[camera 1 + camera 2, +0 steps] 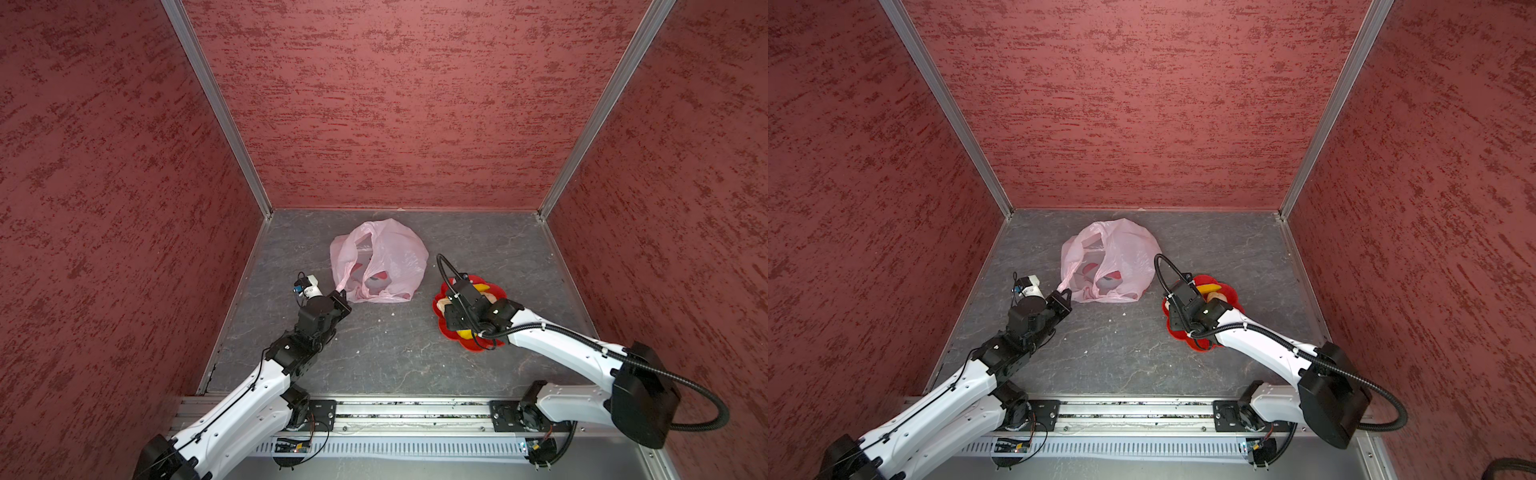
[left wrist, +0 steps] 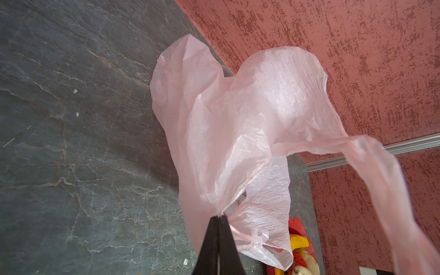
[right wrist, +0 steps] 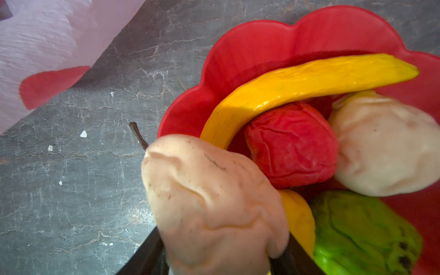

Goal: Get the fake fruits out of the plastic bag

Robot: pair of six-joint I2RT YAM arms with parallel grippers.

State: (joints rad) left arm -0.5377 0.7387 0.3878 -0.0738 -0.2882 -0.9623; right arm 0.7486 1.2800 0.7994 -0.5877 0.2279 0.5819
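left gripper (image 2: 218, 217) pinched tight on bag (image 2: 238, 119) edge; bag on floor (image 1: 395, 345) near back wall. right gripper (image 3: 221, 252) holds beige fruit (image 3: 209, 202) at plate (image 3: 250, 47) rim. banana (image 3: 309, 81), red fruit (image 3: 290, 145), green fruit (image 3: 357, 233) in plate. open floor between bag and plate.

Seeing right gripper (image 3: 220, 259) only as dark slivers either side of beige fruit (image 3: 214, 202), both cropped at the wrist view's edge; buried under own wrist in both top views. Can't count fake fruits (image 1: 482, 287) on red plate (image 1: 471, 347) from above, mostly covered by arm. Can't tell what's inside plastic bag (image 1: 395, 249), just red blotches through film. Also cropped: left gripper (image 2: 217, 221) fingers. Bag handle (image 2: 381, 178) blurred, running out of frame.
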